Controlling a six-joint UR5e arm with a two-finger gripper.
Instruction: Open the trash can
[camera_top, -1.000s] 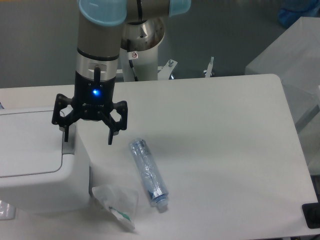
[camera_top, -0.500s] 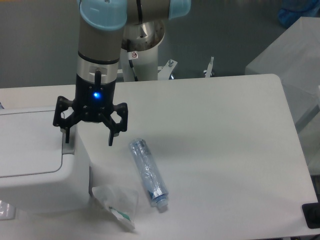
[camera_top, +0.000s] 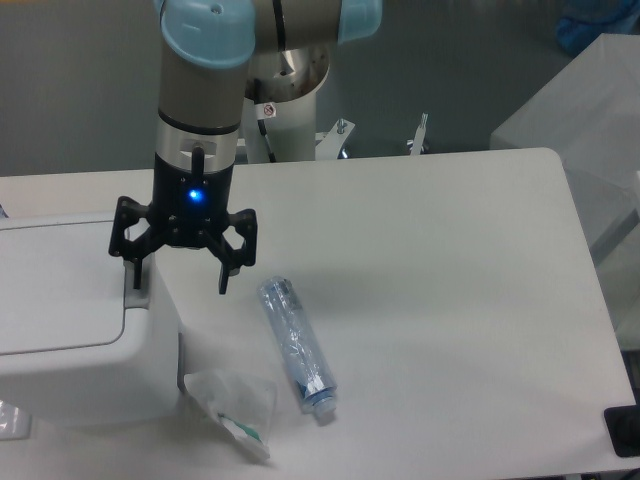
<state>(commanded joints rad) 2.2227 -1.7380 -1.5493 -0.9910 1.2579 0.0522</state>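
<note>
From the fixed camera, the gripper (camera_top: 180, 275), jaws spread wide, has crept slightly down over the last second, one finger hanging above the grey push tab (camera_top: 135, 296) of the trash can (camera_top: 70, 330) at the bench's (camera_top: 420, 260) left edge; pressing looks imminent.

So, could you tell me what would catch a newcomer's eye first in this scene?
The black gripper with its blue light, fingers spread open, hangs over the right edge of the white trash can at the table's left. To its right a clear bottle lies on the table, with a crumpled wrapper by the can's front corner.
</note>
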